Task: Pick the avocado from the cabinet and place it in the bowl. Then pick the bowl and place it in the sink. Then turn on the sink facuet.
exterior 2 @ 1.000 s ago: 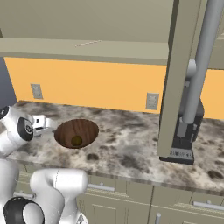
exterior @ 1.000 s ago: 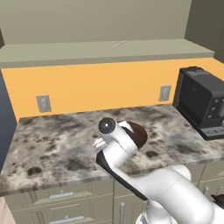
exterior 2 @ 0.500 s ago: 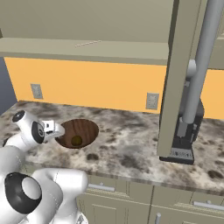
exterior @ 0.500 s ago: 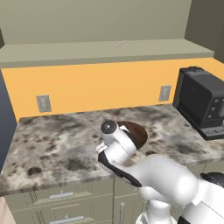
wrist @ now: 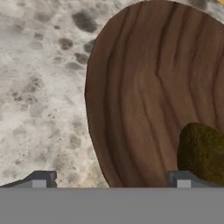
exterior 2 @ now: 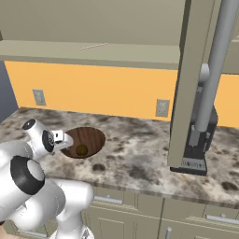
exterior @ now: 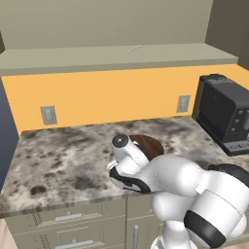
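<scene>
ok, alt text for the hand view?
Close look down at a wooden bowl on a speckled stone counter, with the avocado lying inside the bowl at lower right. The open jaws' two dark tips rise at the bottom, one over the counter, one over the bowl.

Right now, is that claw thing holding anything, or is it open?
Gripper: open and holding nothing. Its fingers stand wide apart over the near rim of the bowl, with the avocado lying inside the bowl.
</scene>
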Robot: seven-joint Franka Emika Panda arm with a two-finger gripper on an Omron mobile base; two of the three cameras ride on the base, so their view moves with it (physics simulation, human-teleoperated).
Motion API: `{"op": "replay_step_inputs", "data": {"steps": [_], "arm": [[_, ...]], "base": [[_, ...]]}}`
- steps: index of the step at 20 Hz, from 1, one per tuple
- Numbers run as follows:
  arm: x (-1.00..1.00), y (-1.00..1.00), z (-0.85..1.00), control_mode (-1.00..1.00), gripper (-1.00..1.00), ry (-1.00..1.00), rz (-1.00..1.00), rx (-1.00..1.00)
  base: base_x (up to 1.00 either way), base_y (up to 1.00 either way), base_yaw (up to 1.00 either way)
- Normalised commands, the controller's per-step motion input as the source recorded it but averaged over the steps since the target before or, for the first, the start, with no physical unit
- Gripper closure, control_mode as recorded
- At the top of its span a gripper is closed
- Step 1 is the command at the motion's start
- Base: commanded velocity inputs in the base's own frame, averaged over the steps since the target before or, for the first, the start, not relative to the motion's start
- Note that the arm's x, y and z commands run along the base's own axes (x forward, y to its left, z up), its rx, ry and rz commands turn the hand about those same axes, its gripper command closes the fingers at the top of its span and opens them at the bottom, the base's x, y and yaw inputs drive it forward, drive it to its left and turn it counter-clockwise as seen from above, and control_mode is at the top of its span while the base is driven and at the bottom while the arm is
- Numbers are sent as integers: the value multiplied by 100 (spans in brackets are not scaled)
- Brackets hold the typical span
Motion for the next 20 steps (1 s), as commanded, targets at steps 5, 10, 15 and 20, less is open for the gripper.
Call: {"op": "replay_step_inputs", "data": {"steps": [5, 10, 15, 20], "arm": [[15, -14, -28, -100, -100, 0, 5, -1], [3, -15, -18, -100, -100, 0, 5, -1], [0, -12, -7, -100, 100, 0, 4, 0], [0, -1, 1, -100, 100, 2, -2, 0]], "base": [[0, 0, 0], [0, 0, 0], [0, 0, 0], [0, 0, 0]]}}
